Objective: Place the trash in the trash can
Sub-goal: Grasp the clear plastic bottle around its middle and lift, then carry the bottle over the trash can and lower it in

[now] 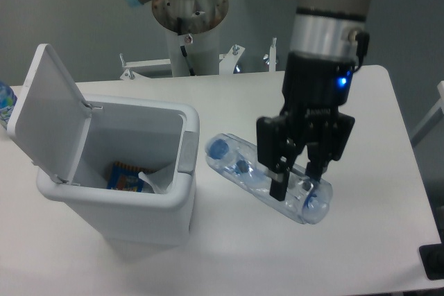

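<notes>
Centre-right of frame: the black two-finger gripper (297, 184) hangs from the grey arm, its jaws pinching the clear bluish plastic bottle with a blue cap (267, 186). The grip sits toward the bottle's base end, lower right, not at its middle.

Bottle position: off the white table (388, 123), carried in the air, judging by its tilt and the claw around it. Long axis runs diagonally, from the base at lower right up to the cap at upper left. The cap end points at the bin and lies just beside its grey front tab (187, 152); whether it touches the wall I cannot tell.

The white rectangular plastic trash can with rounded corners (125, 220) stands at left of frame, flat hinged lid (45, 112) swung up and back, mouth open. Inside, a small blue and orange packet (125, 177) and a thin whitish translucent plastic bag (157, 179) lie at the bottom.

Key relation: the opening is to the left of the claw and slightly above the cap's present spot in the picture. Judgement: the coming move needs a leftward carry with enough lift for the leading cap end to clear the near rim, since the bottle's length projects ahead of the gripper toward the bin.
</notes>
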